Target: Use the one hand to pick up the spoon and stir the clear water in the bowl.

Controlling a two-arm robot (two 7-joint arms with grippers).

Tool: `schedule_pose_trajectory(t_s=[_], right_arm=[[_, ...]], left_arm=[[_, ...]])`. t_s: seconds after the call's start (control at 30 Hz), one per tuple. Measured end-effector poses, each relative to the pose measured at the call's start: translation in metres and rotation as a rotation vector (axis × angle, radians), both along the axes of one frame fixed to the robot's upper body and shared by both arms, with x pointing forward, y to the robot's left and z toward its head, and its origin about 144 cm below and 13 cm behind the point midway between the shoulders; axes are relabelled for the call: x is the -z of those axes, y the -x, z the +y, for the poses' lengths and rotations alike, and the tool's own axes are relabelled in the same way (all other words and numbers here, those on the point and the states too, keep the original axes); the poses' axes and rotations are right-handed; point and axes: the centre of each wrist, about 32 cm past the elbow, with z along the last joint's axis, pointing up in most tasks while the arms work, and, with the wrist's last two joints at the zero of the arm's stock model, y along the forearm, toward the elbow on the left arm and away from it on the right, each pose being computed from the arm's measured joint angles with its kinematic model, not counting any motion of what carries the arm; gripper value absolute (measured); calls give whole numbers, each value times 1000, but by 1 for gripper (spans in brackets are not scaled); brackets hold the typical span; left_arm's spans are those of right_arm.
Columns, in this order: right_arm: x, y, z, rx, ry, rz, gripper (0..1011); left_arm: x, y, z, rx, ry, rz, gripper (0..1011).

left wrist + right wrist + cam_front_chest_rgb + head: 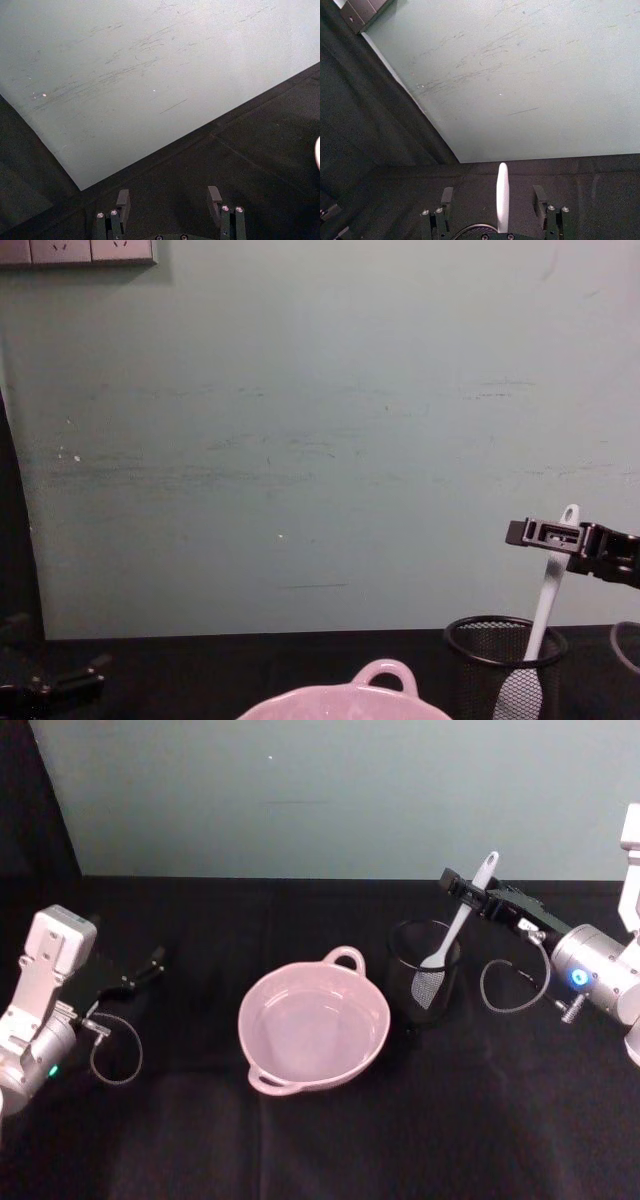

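— Where's the spoon (455, 930)?
— Standing blade-down in the black mesh cup (425, 1000), with its handle rising out past the cup's rim.
— And your right gripper (470, 892)?
— Up above the cup, at the handle's upper end. My fingers (447, 196) stand apart on either side of it, not pressing.
— The bowl (245, 1020)?
— Just beside the cup, on its left. My left gripper (152, 962) lies well left of the cup, beyond the bowl, with its fingers spread.

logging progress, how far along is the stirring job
Done: the right hand sits around the spoon handle, fingers open on either side. In hand: the grasp, not yet closed. Left: lifting the spoon out of the mesh cup and stirring the bowl. The left hand is parked, open, far left.
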Motion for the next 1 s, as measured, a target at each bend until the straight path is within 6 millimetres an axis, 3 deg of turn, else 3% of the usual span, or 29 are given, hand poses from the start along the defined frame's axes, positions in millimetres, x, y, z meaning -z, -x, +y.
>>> schedule_pose_trajectory(t_s=[0.17, 0.4, 1.0], right_arm=[[0, 0, 0, 0, 0, -1, 929], [0, 0, 0, -1, -1, -1, 743], [0, 0, -1, -1, -1, -1, 147]], left_arm=[[0, 0, 0, 0, 0, 0, 1011], [0, 0, 0, 0, 0, 0, 1011], [0, 0, 0, 0, 0, 0, 1011]])
